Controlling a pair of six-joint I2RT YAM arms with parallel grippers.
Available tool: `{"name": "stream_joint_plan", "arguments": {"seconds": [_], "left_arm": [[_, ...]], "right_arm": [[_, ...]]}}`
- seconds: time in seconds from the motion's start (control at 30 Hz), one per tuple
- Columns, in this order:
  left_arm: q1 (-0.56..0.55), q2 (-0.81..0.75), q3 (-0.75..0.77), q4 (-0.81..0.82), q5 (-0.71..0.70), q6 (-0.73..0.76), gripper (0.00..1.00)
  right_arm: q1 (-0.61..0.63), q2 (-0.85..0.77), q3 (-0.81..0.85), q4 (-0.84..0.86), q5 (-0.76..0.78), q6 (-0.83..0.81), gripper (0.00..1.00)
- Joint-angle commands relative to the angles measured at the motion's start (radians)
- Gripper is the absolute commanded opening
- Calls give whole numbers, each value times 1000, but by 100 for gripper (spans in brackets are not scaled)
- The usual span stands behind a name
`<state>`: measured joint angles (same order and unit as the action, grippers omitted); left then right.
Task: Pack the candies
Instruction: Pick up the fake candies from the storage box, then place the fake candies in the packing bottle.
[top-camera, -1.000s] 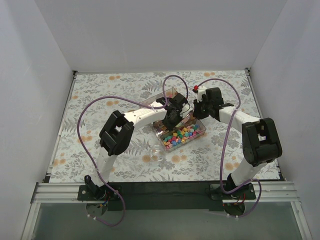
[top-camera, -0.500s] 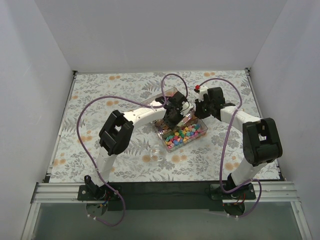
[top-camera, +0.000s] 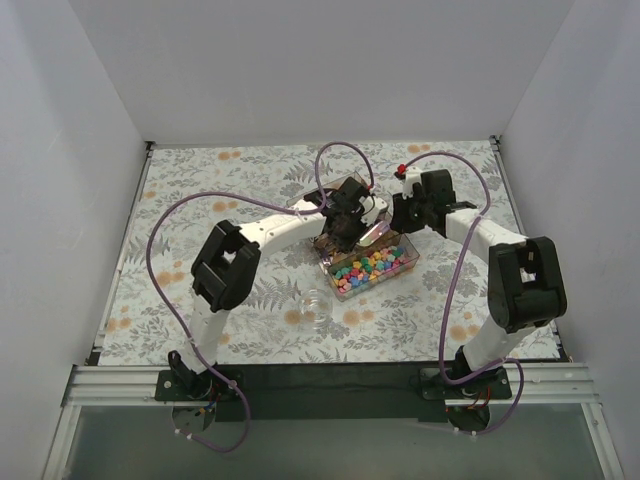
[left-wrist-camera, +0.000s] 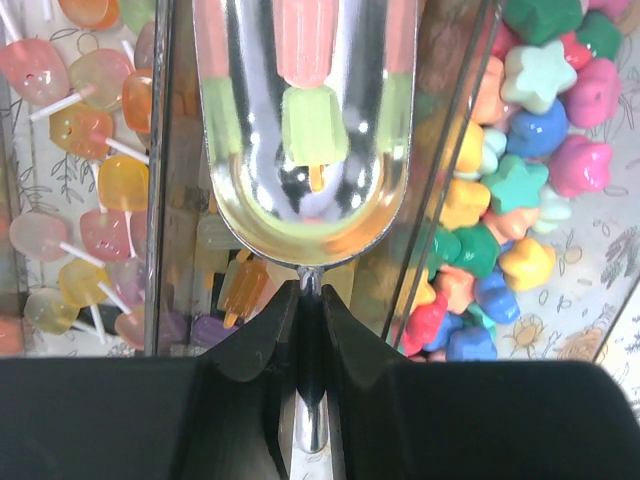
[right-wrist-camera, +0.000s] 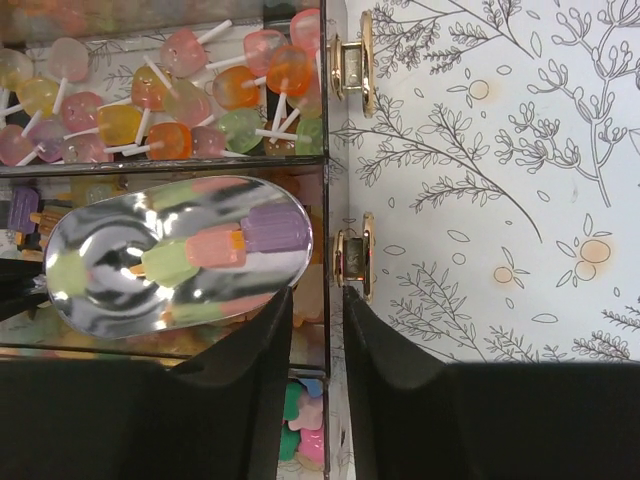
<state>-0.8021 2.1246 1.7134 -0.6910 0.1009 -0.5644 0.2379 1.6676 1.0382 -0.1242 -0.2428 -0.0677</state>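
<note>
A clear box with compartments (top-camera: 392, 262) sits mid-table. Its near compartment holds bright star-shaped candies (top-camera: 365, 268), also seen in the left wrist view (left-wrist-camera: 520, 120). The far compartment holds lollipops (right-wrist-camera: 180, 100). My left gripper (top-camera: 340, 220) is shut on the handle of a metal scoop (left-wrist-camera: 305, 150), with the jaws (left-wrist-camera: 310, 290) pinching the stem. The scoop (right-wrist-camera: 170, 255) hangs over the middle compartment and carries green, pink and purple ice-lolly-shaped candies. My right gripper (top-camera: 398, 215) is opening around the box's right side wall (right-wrist-camera: 327, 290), beside two gold fittings (right-wrist-camera: 352, 255).
A small clear round container (top-camera: 312, 303) stands on the fern-print cloth in front of the box, to its left. White walls enclose the table on three sides. Purple cables loop above both arms.
My left gripper and the scoop have moved a little toward the far side of the box. My right gripper has shifted slightly with the box wall.
</note>
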Motion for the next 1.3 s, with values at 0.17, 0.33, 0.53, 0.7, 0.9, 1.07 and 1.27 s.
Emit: {"name": "stream_joint_plan", "arguments": {"seconds": [0.17, 0.33, 0.53, 0.7, 0.9, 1.07, 1.27], "left_arm": [[7, -173, -28, 10, 20, 64, 0], [7, -221, -38, -41, 17, 81, 0], [7, -369, -178, -44, -21, 121, 0], [6, -514, -349, -61, -47, 146, 0], [7, -741, -500, -90, -13, 153, 0], [6, -857, -587, -160, 3, 178, 0], [6, -933, -607, -265, 29, 242, 0]], "right_arm": [[-5, -115, 17, 0, -12, 39, 49], [-5, -179, 29, -46, 14, 42, 57], [-5, -299, 13, -92, 43, 61, 61], [-3, -400, 6, -138, -22, 103, 65], [0, -520, -43, -169, -142, 115, 68], [60, -546, -118, -190, -198, 129, 68], [121, -582, -193, -190, -150, 152, 67]]}}
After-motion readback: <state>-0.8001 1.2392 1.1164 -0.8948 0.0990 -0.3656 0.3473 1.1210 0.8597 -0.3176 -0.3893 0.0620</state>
